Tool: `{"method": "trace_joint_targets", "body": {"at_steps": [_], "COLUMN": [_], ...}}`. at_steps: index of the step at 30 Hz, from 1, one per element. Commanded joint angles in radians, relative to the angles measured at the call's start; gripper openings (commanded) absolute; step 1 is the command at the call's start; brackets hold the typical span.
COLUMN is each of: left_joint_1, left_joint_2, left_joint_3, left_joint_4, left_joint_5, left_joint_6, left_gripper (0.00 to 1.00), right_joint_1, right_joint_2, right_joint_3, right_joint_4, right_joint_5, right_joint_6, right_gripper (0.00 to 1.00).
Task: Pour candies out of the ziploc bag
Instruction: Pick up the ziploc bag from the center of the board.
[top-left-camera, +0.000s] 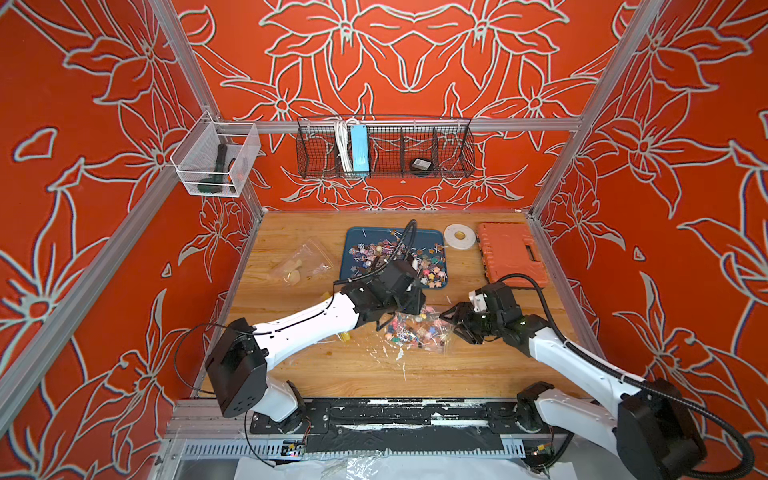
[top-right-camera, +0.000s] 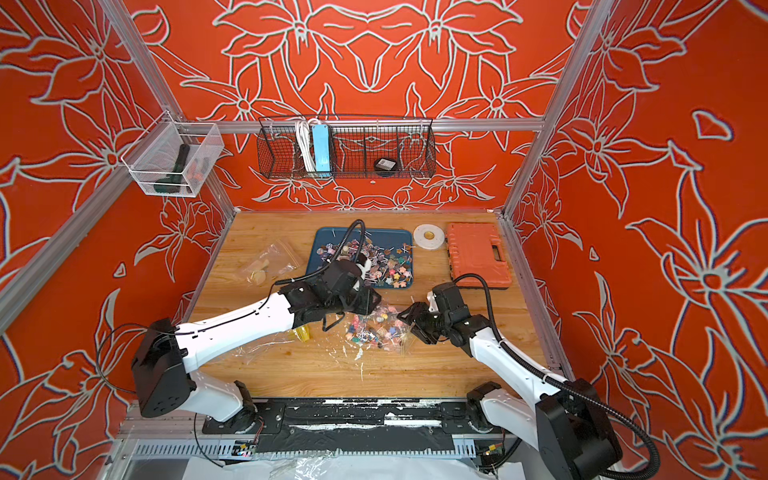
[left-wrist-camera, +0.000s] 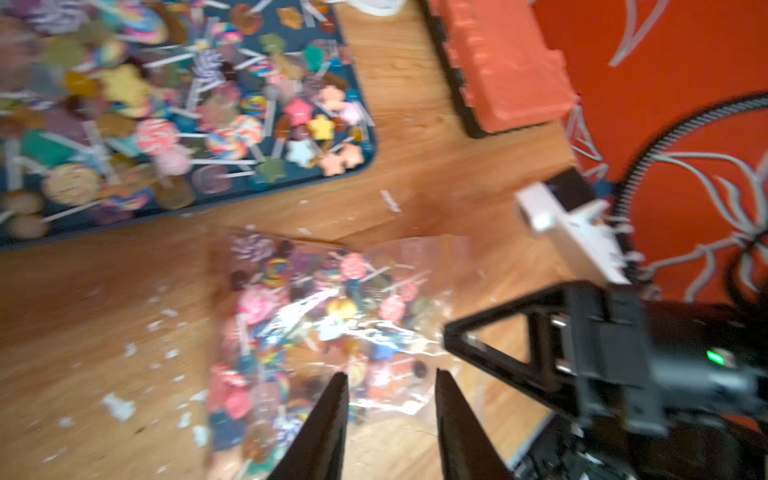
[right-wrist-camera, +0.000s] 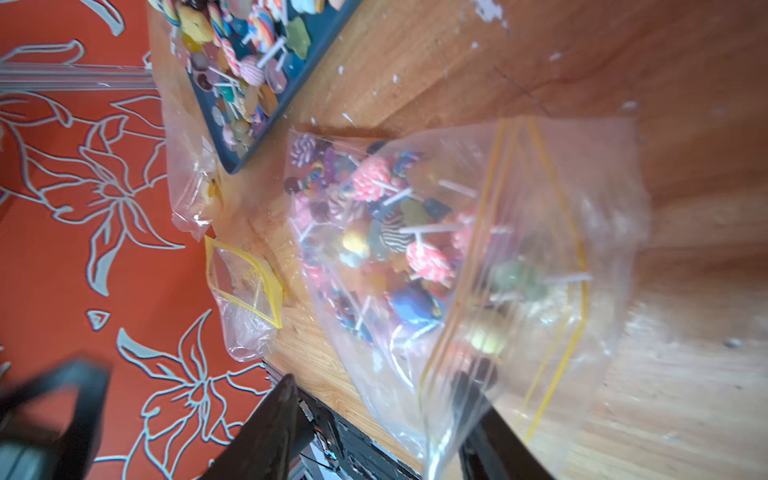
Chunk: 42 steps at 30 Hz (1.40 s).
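Glossy white shells on both the left arm (top-left-camera: 307, 318) and the right arm (top-left-camera: 552, 353), with chunky black joint housings (top-left-camera: 237, 370). A ribbed black conduit (left-wrist-camera: 648, 151) loops off the right one. The left gripper (left-wrist-camera: 390, 374) shows black wedge fingers. Possibly a green status light (left-wrist-camera: 715, 357), though it's blurry.

Orange flowered walls (top-left-camera: 415, 62) around a light wooden counter (top-left-camera: 353, 374).
Pale flower outlines cover all three sides. Grey metal rails (top-left-camera: 519, 124) frame the corners and back, where a black wire basket (top-left-camera: 451, 149) and a white mesh basket (top-left-camera: 247, 153) hang.
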Motion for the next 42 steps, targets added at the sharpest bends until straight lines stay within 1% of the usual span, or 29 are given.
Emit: {"method": "trace_joint_targets", "body": {"at_steps": [1,7,12,15,17,20,21,24,26,28,32,35,38,42], "left_joint_1": [0.027,0.065,0.078,0.084,0.086,0.092,0.094,0.097,0.098,0.099,0.099,0.099,0.099,0.099], "left_joint_2": [-0.024,-0.037,-0.04,-0.045,-0.049,-0.061,-0.068,-0.084,-0.089,-0.091,-0.082,-0.067,-0.047,-0.009], "left_joint_3": [-0.08,-0.159,-0.186,-0.197,-0.205,-0.215,-0.219,-0.233,-0.242,-0.252,-0.277,-0.291,-0.304,-0.308], "left_joint_4": [-0.003,0.06,0.083,0.091,0.091,0.087,0.086,0.082,0.085,0.091,0.118,0.149,0.195,0.241], "left_joint_5": [0.014,0.052,0.068,0.076,0.079,0.079,0.079,0.083,0.095,0.108,0.122,0.144,0.158,0.166], "left_joint_6": [-0.025,-0.034,-0.033,-0.034,-0.032,-0.031,-0.031,-0.026,-0.02,-0.014,-0.006,-0.002,0.001,0.004], "left_gripper": [0.37,0.37,0.37,0.37,0.37,0.37,0.37,0.37,0.37,0.37,0.37,0.37,0.37,0.36], "right_joint_1": [0.005,0.019,0.039,0.05,0.056,0.058,0.058,0.058,0.056,0.053,0.032,0.005,-0.021,-0.041], "right_joint_2": [0.013,0.059,0.082,0.107,0.12,0.121,0.117,0.097,0.087,0.095,0.158,0.189,0.207,0.217], "right_joint_3": [-0.034,-0.038,-0.026,-0.023,-0.024,-0.013,-0.005,0.033,0.07,0.113,0.2,0.236,0.266,0.296], "right_joint_4": [-0.022,0.023,0.046,0.074,0.092,0.086,0.076,0.026,-0.03,-0.077,-0.148,-0.164,-0.172,-0.173], "right_joint_5": [-0.011,-0.006,0.017,0.022,0.025,0.039,0.046,0.082,0.126,0.143,0.125,0.111,0.09,0.073], "right_joint_6": [-0.022,-0.013,-0.002,0.006,0.009,-0.011,-0.023,-0.097,-0.166,-0.257,-0.454,-0.557,-0.63,-0.696], "right_gripper": [0.57,0.51,0.42,0.31,0.19,0.04,0.0,0.0,0.0,0.0,0.0,0.0,0.0,0.0]}}
